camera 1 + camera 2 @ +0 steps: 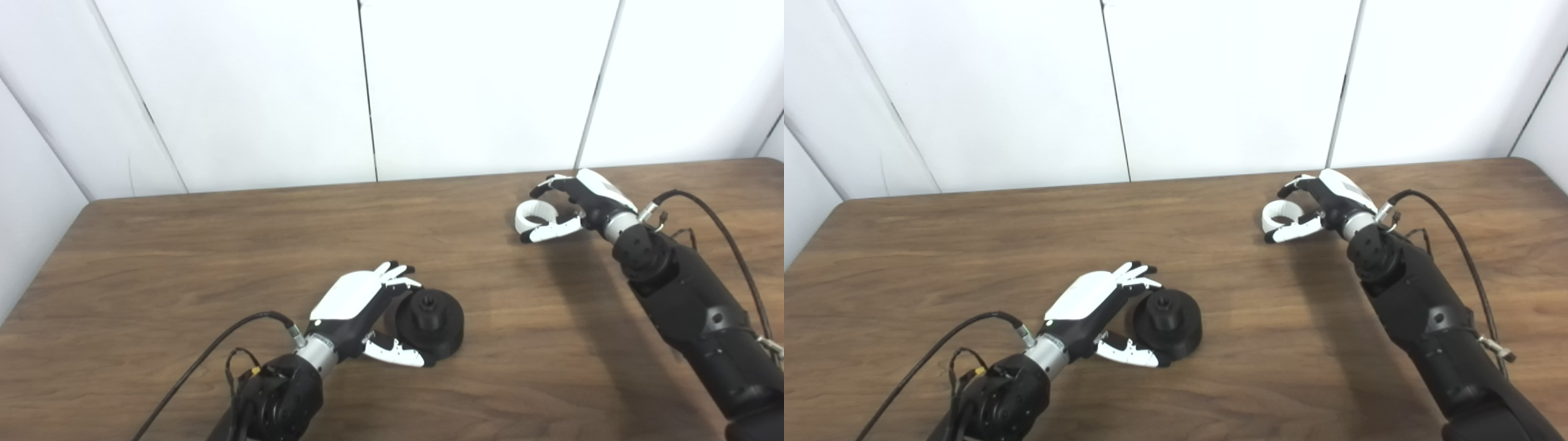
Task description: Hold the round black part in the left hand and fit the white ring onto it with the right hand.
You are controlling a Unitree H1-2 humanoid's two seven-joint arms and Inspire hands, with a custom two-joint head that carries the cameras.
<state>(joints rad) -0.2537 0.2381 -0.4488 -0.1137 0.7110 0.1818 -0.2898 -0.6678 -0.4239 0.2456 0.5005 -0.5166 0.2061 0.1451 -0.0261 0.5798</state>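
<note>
Cupping the round black part (429, 321), the left hand (361, 309) has its fingers spread behind the rim and its thumb along the near edge, not yet clenched, and whether it truly bears on the part I cannot tell. The part rests on the table (184, 257), near the middle of its visible area, hub pointing up. Far right of the black part and further back, the right hand (572, 208) brackets the white ring (533, 214), fingers arched over it and thumb under its near side; the ring looks pinched but possibly resting on the wood. Judging by looks, the black part is stiff moulded plastic, moderately light and smooth, best taken across its broad rim so the hub stays free. The ring seems thin, rigid and very light, easily squirted from a pinch, so grip its outer wall. The right eye view shows the ring's open centre more plainly; the left eye view shows the left thumb's contact line better
</note>
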